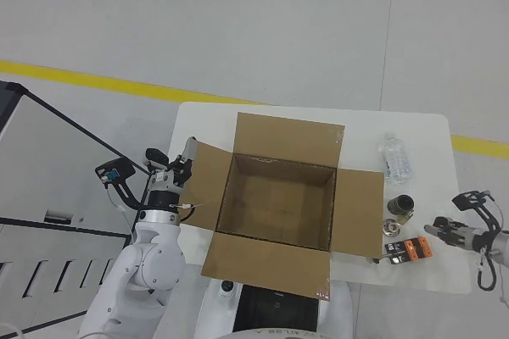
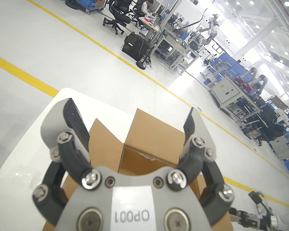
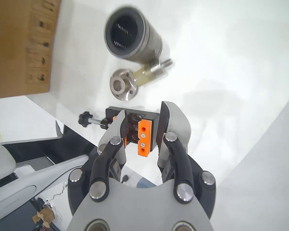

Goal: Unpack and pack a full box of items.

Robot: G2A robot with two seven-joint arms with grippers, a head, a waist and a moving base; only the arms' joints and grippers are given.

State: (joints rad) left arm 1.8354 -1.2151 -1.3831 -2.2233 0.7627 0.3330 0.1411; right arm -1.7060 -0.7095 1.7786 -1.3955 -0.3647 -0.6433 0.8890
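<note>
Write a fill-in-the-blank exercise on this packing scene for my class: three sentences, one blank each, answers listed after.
1. The left gripper, beside the cardboard box, is ____ and holds nothing.
2. The right gripper is near a black and ____ block.
3. The clear bottle lies on the ____, not in the box.
Answers: open; orange; table.

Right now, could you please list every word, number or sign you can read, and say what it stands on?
"OP001", upside down, on the white label of the left tool.
Yellow warning triangle on the grey cabinet: too small to read.
</note>
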